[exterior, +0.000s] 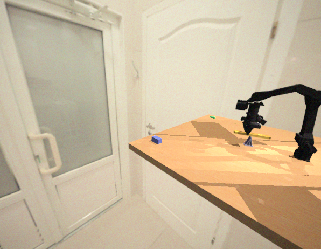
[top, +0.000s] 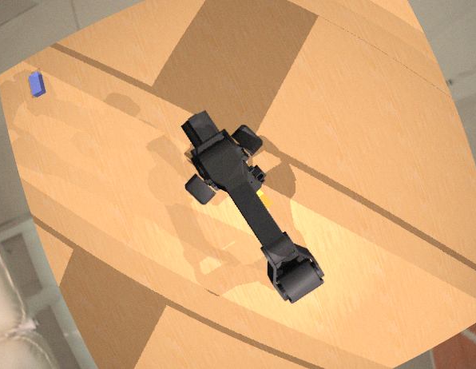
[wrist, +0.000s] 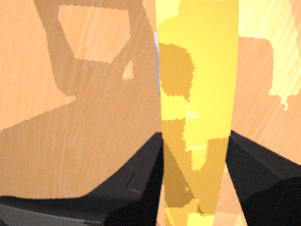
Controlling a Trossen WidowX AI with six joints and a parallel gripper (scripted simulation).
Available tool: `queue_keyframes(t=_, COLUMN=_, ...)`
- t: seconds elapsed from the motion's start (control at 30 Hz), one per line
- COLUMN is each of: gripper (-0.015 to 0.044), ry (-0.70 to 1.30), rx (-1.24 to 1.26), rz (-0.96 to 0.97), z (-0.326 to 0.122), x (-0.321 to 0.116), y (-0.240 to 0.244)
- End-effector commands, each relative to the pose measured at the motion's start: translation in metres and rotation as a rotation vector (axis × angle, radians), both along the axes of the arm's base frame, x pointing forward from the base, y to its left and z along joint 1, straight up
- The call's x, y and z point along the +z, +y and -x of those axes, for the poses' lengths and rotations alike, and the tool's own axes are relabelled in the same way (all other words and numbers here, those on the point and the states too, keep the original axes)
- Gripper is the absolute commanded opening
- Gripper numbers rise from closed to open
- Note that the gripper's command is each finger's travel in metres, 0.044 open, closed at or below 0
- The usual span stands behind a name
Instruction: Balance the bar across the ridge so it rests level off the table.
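Gripper: the gripper [top: 225, 164] [exterior: 248, 133] [wrist: 193, 138] points down, its jaws partly apart and closed on the bar. One finger bears on each long side of it.
Bar: the yellow bar [top: 265, 200] [exterior: 259, 135] [wrist: 202, 98] is held between the fingertips, with lengths projecting on both sides of the grip in the exterior view. In the top view, the arm covers most of it.
Bar attitude: roughly flat in the exterior view; exact level cannot be determined.
Ridge: the blue-grey ridge [exterior: 248, 142] [wrist: 157, 64] stands on the table, peak upward, close below the bar in the exterior view. In the wrist view, only a thin strip shows at the bar's left edge in the picture.
Bar-to-ridge contact: cannot be determined from these angles.
Release status: bar not released.
Arm: the black arm [top: 255, 212] [exterior: 312, 116] rises from its base, bends at the elbow and reaches over the table to the ridge area. In the top view, it hides the ridge.
Blue block: the blue block [top: 37, 84] [exterior: 156, 139] rests near a table corner, well apart from the gripper.
Green piece: the small green piece [exterior: 212, 117] lies near the far corner in the exterior view.
Table: the table [top: 351, 120] [exterior: 183, 161] [wrist: 98, 123] has a wood-grain top crossed by shadows and bright patches.
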State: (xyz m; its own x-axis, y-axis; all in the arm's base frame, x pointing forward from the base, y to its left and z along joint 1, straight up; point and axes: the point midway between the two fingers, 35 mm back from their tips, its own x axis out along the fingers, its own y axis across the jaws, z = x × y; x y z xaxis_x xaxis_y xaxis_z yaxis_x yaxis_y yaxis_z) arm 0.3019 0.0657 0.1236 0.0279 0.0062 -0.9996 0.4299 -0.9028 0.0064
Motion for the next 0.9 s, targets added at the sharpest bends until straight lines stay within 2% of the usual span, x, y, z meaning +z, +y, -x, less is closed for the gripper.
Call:
queue_keyframes(t=0.0, gripper=0.0, ry=-0.002, rx=0.003, rz=0.0, z=-0.0004, x=-0.0005, y=-0.0001)
queue_keyframes(t=0.87, gripper=0.0, ry=-0.002, rx=0.003, rz=0.0, z=-0.0004, x=-0.0028, y=-0.0001)
